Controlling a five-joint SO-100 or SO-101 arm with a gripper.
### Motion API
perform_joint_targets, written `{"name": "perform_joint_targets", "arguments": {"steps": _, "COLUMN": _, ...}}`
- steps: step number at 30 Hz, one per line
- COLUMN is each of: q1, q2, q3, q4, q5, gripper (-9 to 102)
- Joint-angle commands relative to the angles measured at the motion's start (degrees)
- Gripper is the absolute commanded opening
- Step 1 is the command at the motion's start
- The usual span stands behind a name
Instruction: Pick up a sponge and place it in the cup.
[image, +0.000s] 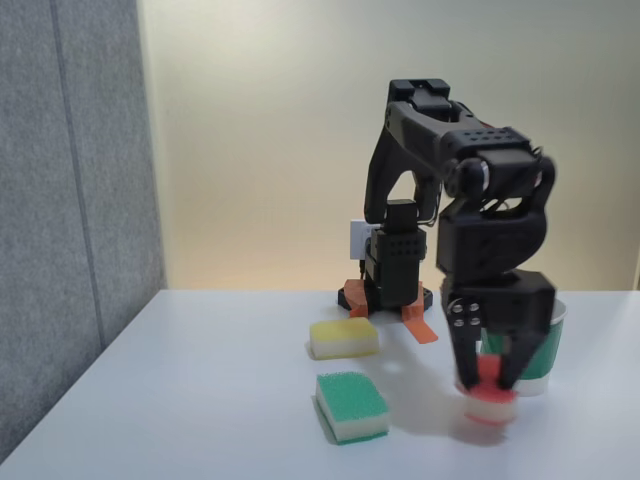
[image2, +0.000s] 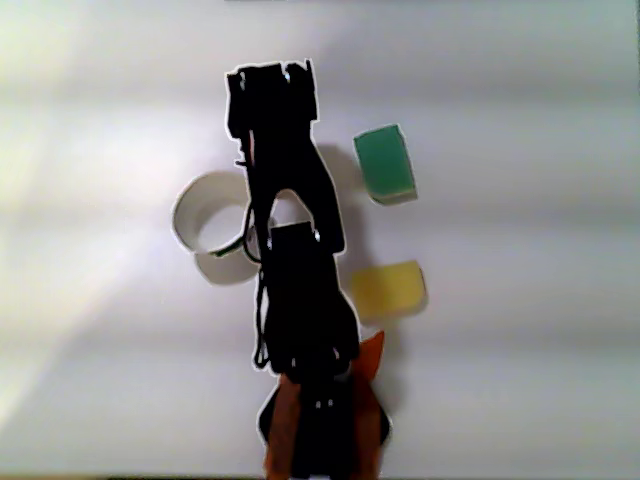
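a: status on the sponge (image: 490, 385)?
b: red-topped one sits between the gripper (image: 490, 378) fingers in the fixed view, jaws closed on it, low near the table (image: 200, 400), possibly touching it.
a: cup (image: 545, 355)?
b: green-banded paper cup is just behind the gripper, upright. nothing visible inside it from above (image2: 205, 215).
a: so what's left?
b: grasp looks made. lift, carry over the rim and release remain. green sponge (image: 352, 405) and yellow sponge (image: 343, 338) lie apart.

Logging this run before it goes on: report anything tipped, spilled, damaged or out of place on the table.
Nothing stands out. The cup stands upright, the green sponge and yellow sponge lie flat, apart. The gripper straddles the red sponge in front of the cup.
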Motion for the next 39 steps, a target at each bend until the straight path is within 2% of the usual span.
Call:
{"name": "perform_joint_targets", "arguments": {"steps": 1, "q1": 0.2, "q2": -1.8, "q3": -12.1, "q4": 8.4, "q5": -1.1, "gripper": 0}}
{"name": "perform_joint_targets", "arguments": {"steps": 4, "q1": 0.4, "q2": -4.7, "q3": -20.9, "q4": 14.9, "q5": -0.9, "gripper": 0}}
{"name": "perform_joint_targets", "arguments": {"steps": 6, "q1": 0.4, "q2": -3.6, "q3": -21.5, "q4": 15.5, "q5": 0.1, "gripper": 0}}
{"name": "perform_joint_targets", "arguments": {"steps": 21, "q1": 0.5, "q2": 22.8, "q3": 2.6, "q4": 15.8, "q5": 12.4, "gripper": 0}}
{"name": "perform_joint_targets", "arguments": {"steps": 39, "q1": -12.2, "q2": 25.1, "q3": 5.9, "q4": 15.6, "q5": 30.3, "gripper": 0}}
